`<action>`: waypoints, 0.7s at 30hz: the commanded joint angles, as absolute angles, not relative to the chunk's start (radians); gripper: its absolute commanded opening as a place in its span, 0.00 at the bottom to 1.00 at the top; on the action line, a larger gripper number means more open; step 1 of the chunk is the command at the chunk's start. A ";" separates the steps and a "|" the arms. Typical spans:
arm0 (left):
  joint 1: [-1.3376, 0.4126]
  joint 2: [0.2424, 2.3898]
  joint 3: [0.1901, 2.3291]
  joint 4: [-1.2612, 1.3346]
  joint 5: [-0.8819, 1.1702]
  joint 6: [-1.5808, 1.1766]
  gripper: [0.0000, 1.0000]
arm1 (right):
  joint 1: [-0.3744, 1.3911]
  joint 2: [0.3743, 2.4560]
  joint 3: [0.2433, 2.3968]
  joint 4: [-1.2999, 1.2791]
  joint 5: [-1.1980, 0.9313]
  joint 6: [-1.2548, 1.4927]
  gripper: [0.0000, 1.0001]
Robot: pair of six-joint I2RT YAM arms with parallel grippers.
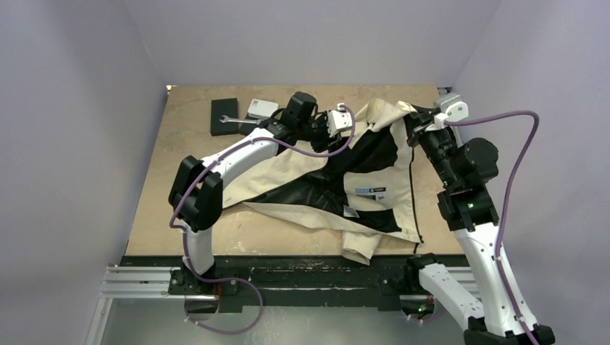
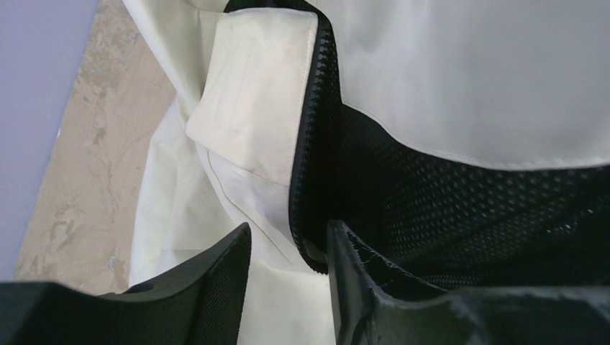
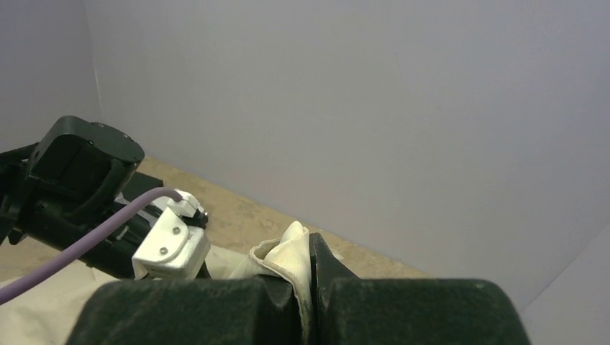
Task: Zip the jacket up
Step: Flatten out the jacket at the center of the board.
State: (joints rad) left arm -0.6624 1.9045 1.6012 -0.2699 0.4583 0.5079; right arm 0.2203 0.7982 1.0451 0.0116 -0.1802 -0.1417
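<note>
Right wrist view: your right gripper point(image 3: 308, 267) is clenched on a fold of the jacket point(image 3: 283, 256). Your left gripper point(image 2: 289, 241) straddles the zipper edge point(image 2: 316, 108); whether it grips, you cannot tell.

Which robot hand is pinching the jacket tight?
The right gripper: it is shut on a cream fold of the jacket. The left gripper stands open, with the zipper edge between its fingers.
</note>
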 commanded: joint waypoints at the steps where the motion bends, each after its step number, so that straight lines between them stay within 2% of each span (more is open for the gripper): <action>1: -0.665 1.944 1.645 -0.210 0.469 0.489 0.33 | 0.219 0.780 1.104 0.048 -0.210 -0.118 0.00; 3: -0.664 1.954 1.651 -0.211 0.468 0.493 0.20 | 0.219 0.779 1.111 0.041 -0.202 -0.119 0.00; 4: -0.665 1.957 1.654 -0.217 0.472 0.493 0.17 | 0.219 0.779 1.114 0.036 -0.199 -0.120 0.00; 9: -0.664 1.948 1.639 -0.239 0.487 0.506 0.20 | 0.218 0.782 1.122 0.029 -0.183 -0.121 0.00; 10: -0.664 1.944 1.637 -0.230 0.466 0.511 0.14 | 0.220 0.784 1.124 0.028 -0.182 -0.121 0.00; 11: -0.663 1.939 1.638 -0.215 0.441 0.515 0.01 | 0.219 0.789 1.127 0.026 -0.178 -0.121 0.00; 17: -0.614 1.864 1.736 -0.154 0.146 0.543 0.00 | 0.220 0.829 1.165 -0.018 -0.084 -0.120 0.00; 21: -0.546 1.739 1.804 -0.100 0.008 0.617 0.00 | 0.221 0.862 1.190 -0.019 0.023 -0.120 0.00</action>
State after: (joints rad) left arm -0.6201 1.9385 1.6855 -0.2234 0.2039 0.5465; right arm 0.2203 0.8436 1.1225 -0.0502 -0.1028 -0.1341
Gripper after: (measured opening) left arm 0.017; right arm 0.015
